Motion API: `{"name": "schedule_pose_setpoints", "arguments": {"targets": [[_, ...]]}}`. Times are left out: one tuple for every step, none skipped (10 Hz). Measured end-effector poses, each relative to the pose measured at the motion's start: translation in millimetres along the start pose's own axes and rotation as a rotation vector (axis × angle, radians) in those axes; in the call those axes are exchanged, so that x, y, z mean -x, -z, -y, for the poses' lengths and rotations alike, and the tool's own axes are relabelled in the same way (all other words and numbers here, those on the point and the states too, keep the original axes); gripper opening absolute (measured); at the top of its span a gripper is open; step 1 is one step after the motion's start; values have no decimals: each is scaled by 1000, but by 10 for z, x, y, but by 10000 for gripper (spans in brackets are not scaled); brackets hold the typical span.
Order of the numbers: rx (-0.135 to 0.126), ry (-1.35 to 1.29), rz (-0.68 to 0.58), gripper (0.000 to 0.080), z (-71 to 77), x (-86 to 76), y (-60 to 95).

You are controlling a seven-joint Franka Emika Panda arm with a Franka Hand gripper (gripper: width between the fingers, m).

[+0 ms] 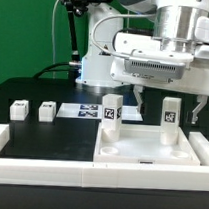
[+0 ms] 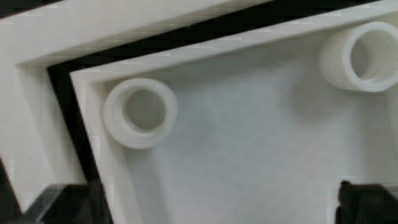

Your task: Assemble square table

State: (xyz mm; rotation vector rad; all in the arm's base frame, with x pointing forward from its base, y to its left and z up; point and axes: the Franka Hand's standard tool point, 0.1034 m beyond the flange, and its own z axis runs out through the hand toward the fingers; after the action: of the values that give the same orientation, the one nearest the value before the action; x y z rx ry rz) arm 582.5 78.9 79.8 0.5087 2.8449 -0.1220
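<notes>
Only in the exterior view are two upright legs [image 1: 112, 112] seen standing at corners of the square top [image 1: 150, 148], which is laid on the black tabletop [image 1: 53, 94] just beside the border rail [image 1: 48, 169]. Two loose legs [image 1: 19, 110] are set close together. In the wrist view, two ring sockets [image 2: 139, 112] (both empty) are shown. The jaws are spread wide, with nothing gripped.

- White square top [image 1: 150, 145], with a raised rim, is laid flat.
- First leg [image 1: 112, 114] and second leg [image 1: 171, 113] are stood upright on it.
- Third leg [image 1: 19, 110] and fourth leg [image 1: 46, 112] are left loose at the exterior view's left.
</notes>
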Motion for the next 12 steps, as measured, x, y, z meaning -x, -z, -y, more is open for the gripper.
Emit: {"name": "schedule_pose_setpoints", "arguments": {"targets": [[0,-74,-1,649,0,-4,-3],[0,-127,-2,649,0,-5,-6],[0,-207,-2,649,9,-1,-9],[23,-298,0,649,66,37,-13],[39,-416,7,649,155,87,6],[52,-579,18,649,215,156,58],[76,-715,33,649,263,270,125],[107,-859,31,649,290,265,138],[124,-968,27,649,306,257,150],[125,-1096,16,649,320,243,144],[127,-1193,0,649,299,239,140],[129,-1232,-8,649,289,239,140]]}}
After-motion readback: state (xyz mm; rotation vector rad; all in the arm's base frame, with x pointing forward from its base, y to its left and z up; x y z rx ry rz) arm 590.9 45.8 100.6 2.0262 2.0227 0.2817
